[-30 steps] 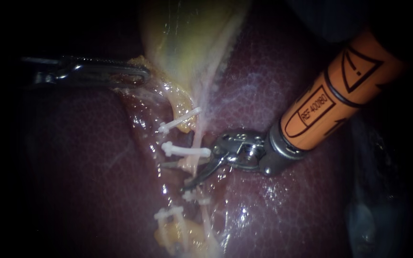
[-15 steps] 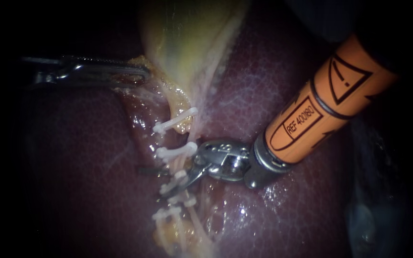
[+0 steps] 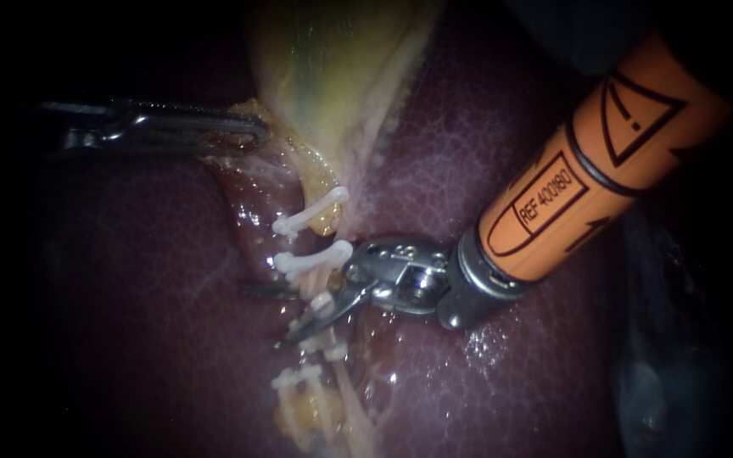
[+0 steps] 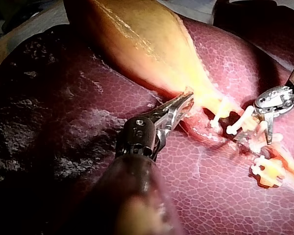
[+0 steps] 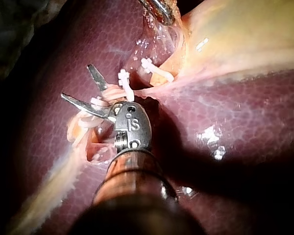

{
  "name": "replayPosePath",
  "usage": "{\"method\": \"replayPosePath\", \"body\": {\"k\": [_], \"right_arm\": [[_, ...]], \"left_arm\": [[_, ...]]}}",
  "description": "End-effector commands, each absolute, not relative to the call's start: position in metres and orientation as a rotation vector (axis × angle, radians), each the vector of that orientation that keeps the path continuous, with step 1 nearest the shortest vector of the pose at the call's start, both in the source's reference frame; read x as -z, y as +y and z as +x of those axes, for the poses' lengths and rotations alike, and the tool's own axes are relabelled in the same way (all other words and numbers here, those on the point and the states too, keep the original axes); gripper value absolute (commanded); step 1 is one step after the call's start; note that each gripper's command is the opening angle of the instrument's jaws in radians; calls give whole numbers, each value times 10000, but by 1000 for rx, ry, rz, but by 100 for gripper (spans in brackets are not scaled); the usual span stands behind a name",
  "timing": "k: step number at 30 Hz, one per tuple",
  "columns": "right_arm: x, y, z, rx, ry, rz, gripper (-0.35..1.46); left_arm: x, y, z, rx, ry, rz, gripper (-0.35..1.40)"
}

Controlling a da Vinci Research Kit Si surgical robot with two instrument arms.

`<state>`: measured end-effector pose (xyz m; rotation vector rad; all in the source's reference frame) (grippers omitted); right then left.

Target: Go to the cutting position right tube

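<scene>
My right instrument (image 3: 275, 315), with an orange shaft and two thin blades, comes in from the right. Its blades stand open astride a pale clipped tube (image 3: 326, 284), just below the second white clip (image 3: 314, 261). The right wrist view shows the same: the right instrument's blades (image 5: 78, 82) are spread, with the tube (image 5: 108, 93) and its clips between them. I cannot tell which tube it is. My left instrument (image 3: 243, 131) lies at the upper left, jaws shut on the edge of the yellow gallbladder (image 3: 341, 76). It also shows as the left instrument (image 4: 182, 102) in its own wrist view.
Dark red liver (image 3: 129, 297) surrounds the site. Several white clips cross the tubes, the highest clip (image 3: 311, 212) near the gallbladder's neck and lower clips (image 3: 299, 376) by a yellow fatty lump (image 3: 299, 420). Wet tissue glistens under the right instrument's wrist (image 3: 400, 276).
My right instrument has moved left, bringing its open blades astride the tube between the clips. The tube and clips were nudged left. The left instrument has not moved.
</scene>
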<state>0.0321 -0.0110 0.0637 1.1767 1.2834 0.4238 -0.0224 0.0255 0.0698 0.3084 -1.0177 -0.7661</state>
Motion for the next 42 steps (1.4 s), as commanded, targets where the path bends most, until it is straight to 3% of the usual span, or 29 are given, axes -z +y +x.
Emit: {"method": "replayPosePath", "body": {"k": [1,5,12,22,35,42], "right_arm": [[-638,-108,318,-450,1259,1211,130],[-642,-102,310,-569,1177,1304,137],[-651,-92,296,-721,1063,1448,134],[-652,-93,284,-864,953,1624,129],[-659,-97,292,-909,907,1657,115],[-658,-98,299,-665,1153,1430,104]], "left_arm": [[-698,256,-224,766,-1018,308,-35],[-698,255,-223,766,-1018,308,-35],[-698,255,-223,766,-1018,308,-35],[-699,255,-223,771,-1017,311,-35],[-700,254,-223,776,-1017,314,-35],[-700,254,-223,775,-1017,314,-35]]}}
